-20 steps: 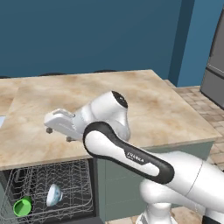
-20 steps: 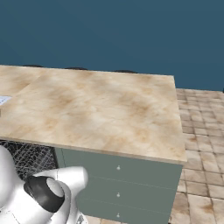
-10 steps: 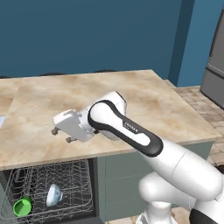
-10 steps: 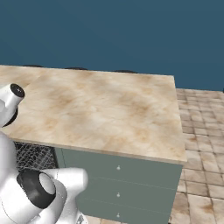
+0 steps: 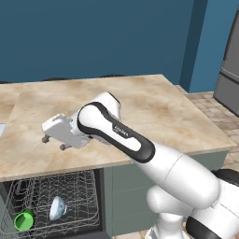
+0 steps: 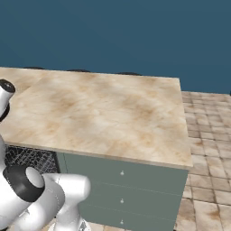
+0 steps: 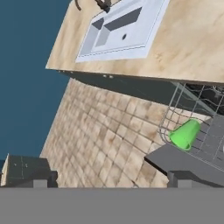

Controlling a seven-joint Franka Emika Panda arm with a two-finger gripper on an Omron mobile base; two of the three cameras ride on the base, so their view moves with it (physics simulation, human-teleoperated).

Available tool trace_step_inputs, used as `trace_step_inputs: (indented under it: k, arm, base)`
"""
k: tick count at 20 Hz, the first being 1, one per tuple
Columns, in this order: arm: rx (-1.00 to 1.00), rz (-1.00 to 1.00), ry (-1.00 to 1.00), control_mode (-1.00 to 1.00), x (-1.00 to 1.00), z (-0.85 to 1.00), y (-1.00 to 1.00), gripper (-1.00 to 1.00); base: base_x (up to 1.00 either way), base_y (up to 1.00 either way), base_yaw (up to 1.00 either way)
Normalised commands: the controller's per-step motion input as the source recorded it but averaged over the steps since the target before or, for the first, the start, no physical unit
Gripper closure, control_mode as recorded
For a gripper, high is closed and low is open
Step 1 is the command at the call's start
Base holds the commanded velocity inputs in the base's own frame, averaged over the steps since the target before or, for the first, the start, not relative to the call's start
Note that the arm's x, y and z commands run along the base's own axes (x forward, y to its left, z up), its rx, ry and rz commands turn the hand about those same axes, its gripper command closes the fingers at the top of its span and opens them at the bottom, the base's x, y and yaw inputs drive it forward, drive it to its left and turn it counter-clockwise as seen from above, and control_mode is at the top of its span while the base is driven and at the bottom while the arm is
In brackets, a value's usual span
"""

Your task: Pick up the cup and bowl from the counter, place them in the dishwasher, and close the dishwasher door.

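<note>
Green cup [image 5: 23,221], bowl [image 5: 57,207] unmoved in rack; gripper [image 5: 52,143] swung further left, jaws apart.

1. A rendered home kitchen is showing a marbled stone counter [image 5: 140,102] sitting on grey-green cabinets [image 6: 122,189].
2. A dishwasher [image 5: 70,196] is standing open with its wire rack.
3. A sink [image 7: 120,30], tiled floor [image 6: 207,149] and refrigerator [image 5: 228,70] are completing the room.

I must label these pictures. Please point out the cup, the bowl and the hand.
cup [image 5: 24,220], left base view, its green side.
bowl [image 5: 57,207], left base view, its pale outer wall.
hand [image 5: 53,143], left base view, between its fingertips.
</note>
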Motion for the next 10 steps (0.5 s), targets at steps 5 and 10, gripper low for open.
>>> trace_step_inputs:
  k: [5, 10]
  arm:
    - [-0.02, 0.00, 0.01, -1.00, 0.17, 0.00, 0.15, -1.00]
    - [0.00, 0.00, 0.00, -1.00, 0.04, 0.00, 0.00, -1.00]
  base:
    - [0.00, 0.00, 0.00]
    - [0.00, 0.00, 0.00]
